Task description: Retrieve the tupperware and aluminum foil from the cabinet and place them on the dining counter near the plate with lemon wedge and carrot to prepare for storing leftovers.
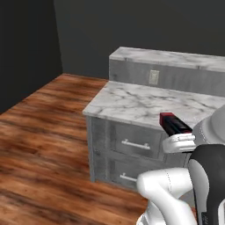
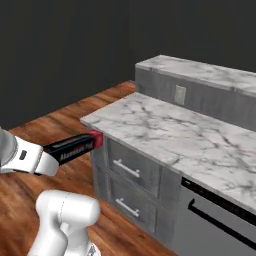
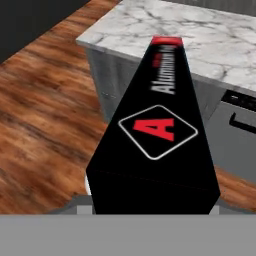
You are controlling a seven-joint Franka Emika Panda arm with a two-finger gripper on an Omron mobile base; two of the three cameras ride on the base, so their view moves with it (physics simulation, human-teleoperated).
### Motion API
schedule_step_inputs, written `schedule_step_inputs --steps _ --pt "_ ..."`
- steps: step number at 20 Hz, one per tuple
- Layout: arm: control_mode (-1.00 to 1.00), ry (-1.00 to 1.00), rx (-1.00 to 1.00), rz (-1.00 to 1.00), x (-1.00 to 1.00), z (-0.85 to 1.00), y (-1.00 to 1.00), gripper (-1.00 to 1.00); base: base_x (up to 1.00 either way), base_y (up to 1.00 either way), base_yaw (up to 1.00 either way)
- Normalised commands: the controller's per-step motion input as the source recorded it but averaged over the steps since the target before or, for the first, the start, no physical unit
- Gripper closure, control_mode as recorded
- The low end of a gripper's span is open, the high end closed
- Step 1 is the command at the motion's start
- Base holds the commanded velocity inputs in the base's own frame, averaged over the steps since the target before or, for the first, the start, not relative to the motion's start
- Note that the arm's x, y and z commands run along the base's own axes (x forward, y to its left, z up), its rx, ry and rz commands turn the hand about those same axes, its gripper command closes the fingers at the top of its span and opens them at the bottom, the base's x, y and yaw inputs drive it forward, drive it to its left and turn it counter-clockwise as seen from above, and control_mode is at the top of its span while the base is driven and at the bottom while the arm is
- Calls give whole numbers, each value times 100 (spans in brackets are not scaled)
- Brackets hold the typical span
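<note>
My gripper is shut on the aluminum foil, a long black carton with a red end and pale lettering. I hold it by its near end in the air, red end pointing at the corner of a marble-topped counter. In the hand view the aluminum foil runs up the middle, its red tip over the counter's edge. From the left base view the aluminum foil juts out above my white hand. The tupperware, the cabinet, the plate, the lemon wedge and the carrot are out of view. Whether this counter is the dining counter I cannot tell.
The counter has grey drawers with bar handles on its front and a dark appliance door to the right. Behind its top rises a higher marble ledge with a wall socket. Wood floor spreads to the left under dark walls.
</note>
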Motion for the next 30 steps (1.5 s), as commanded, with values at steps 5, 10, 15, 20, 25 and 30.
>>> schedule_step_inputs --steps 5,10,15,20,25,30 --pt "100 0 0 0 0 0 0 100 84 100 30" --pt "100 0 0 0 0 0 0 100 100 100 22" --pt "100 0 0 0 0 0 0 100 100 90 7" --pt "100 0 0 0 0 0 0 100 100 50 -8" --pt "100 0 0 0 0 0 0 100 100 47 -31" --pt "100 0 0 0 0 0 0 100 100 49 -46"
